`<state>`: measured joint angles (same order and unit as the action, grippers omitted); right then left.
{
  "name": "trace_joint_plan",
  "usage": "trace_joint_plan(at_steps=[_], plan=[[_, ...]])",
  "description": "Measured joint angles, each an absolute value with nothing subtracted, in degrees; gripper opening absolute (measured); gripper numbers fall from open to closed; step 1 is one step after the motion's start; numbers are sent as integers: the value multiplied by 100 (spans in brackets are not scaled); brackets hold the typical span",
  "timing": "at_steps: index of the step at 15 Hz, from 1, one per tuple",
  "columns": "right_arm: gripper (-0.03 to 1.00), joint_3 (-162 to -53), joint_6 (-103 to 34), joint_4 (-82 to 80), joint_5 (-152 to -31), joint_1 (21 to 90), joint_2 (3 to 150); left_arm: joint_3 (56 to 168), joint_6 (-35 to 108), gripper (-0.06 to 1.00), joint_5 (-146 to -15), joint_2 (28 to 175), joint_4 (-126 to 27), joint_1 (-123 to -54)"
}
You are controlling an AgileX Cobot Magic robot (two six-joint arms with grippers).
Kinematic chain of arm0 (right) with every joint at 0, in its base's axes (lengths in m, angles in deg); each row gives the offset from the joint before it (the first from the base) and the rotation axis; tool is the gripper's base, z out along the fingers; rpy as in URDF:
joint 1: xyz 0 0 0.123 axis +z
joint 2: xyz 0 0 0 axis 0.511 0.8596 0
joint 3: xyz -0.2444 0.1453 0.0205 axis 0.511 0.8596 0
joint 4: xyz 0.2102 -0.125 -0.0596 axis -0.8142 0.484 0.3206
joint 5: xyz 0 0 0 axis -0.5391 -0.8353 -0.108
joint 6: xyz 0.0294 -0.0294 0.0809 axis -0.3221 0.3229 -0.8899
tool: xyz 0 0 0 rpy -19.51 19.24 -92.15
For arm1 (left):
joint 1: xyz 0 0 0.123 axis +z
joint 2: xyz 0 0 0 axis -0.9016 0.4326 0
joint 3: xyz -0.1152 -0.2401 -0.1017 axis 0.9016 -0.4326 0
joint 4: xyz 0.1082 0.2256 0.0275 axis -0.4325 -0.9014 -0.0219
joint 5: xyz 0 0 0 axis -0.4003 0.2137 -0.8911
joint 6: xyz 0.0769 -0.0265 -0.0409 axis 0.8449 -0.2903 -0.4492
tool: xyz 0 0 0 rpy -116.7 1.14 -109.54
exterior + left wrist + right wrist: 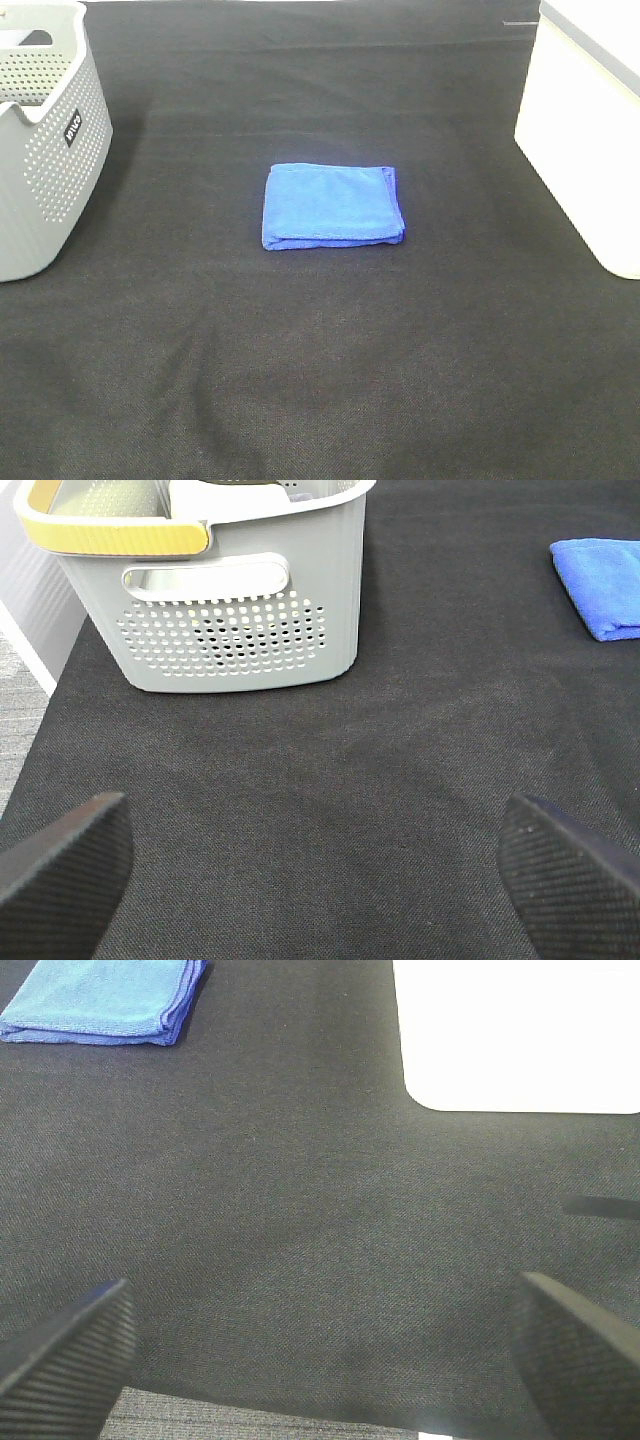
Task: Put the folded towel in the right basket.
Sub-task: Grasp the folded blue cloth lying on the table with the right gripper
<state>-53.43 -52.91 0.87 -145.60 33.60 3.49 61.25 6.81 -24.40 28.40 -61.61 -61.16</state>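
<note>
Lying flat on the black table [320,400], the folded towel [333,206] sits between the grey basket [45,140] and the white right basket [585,130], touching neither. Left wrist: the left claw [320,870] gapes wide. Right wrist: the right claw [320,1350] likewise.

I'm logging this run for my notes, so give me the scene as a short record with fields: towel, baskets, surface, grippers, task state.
towel: blue, folded, lying flat, between the two baskets and touching neither
left basket: grey, perforated, yellow handle in the left wrist view
right basket: white, partly out of frame
surface: black cloth
left gripper: open, holding nothing, over bare cloth
right gripper: open, holding nothing, over bare cloth
task state: towel not yet in the right basket
</note>
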Motion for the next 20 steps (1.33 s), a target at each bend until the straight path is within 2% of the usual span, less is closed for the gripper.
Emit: trace_joint_plan(at_steps=[20], plan=[[98, -5343, -5291, 104, -14560, 3360, 349, 6125, 681, 92, -2440, 2840, -6166, -6116]])
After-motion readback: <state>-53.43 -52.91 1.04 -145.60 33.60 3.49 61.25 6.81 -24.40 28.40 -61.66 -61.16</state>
